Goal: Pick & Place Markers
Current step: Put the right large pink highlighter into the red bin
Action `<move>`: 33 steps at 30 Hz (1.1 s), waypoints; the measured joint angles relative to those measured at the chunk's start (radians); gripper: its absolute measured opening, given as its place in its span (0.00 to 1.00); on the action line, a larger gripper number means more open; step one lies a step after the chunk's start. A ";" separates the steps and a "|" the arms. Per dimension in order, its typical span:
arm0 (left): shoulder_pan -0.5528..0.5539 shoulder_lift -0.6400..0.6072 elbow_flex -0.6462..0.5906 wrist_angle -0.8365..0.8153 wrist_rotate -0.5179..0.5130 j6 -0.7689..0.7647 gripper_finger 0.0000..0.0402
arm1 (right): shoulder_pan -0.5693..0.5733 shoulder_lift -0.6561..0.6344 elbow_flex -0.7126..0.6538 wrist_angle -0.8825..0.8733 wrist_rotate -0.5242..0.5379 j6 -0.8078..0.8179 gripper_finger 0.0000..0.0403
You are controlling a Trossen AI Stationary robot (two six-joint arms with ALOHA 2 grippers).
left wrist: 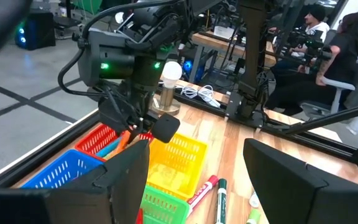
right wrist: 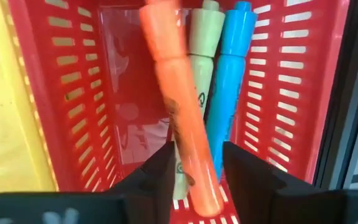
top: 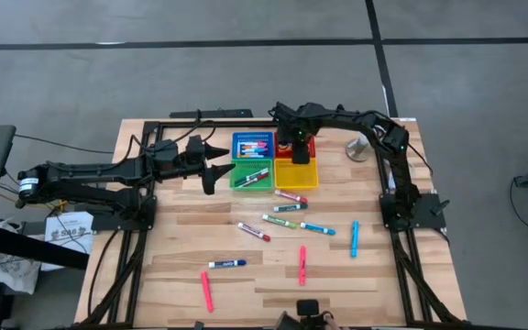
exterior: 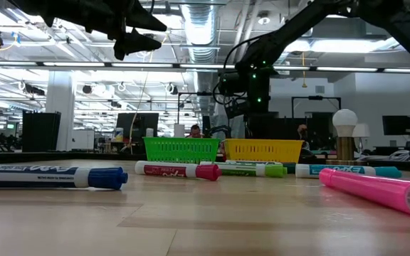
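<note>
From above, the right gripper (top: 296, 147) is seen over the red mesh basket (top: 308, 147), the left gripper (top: 211, 162) hovering beside the green mesh basket (top: 253, 177); loose markers (top: 291, 196) are scattered on the wooden table (top: 383, 266). In the left wrist view, the left fingers (left wrist: 126, 171) are spread wide (nothing between them). In the right wrist view, an orange highlighter marker (right wrist: 179, 118) is seen between the part-open fingers (right wrist: 160, 174), inside the basket beside a pale green marker (right wrist: 199, 50) and a blue marker (right wrist: 229, 81); whether it is gripped cannot be told.

red basket (right wrist: 73, 93) | orange marker (right wrist: 182, 124) | pale green marker (right wrist: 201, 50) | blue marker (right wrist: 229, 87)
</note>
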 joint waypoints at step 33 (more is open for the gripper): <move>-0.003 0.000 0.000 -0.004 0.000 0.000 0.65 | 0.364 -0.577 0.506 -0.629 -0.157 1.003 0.45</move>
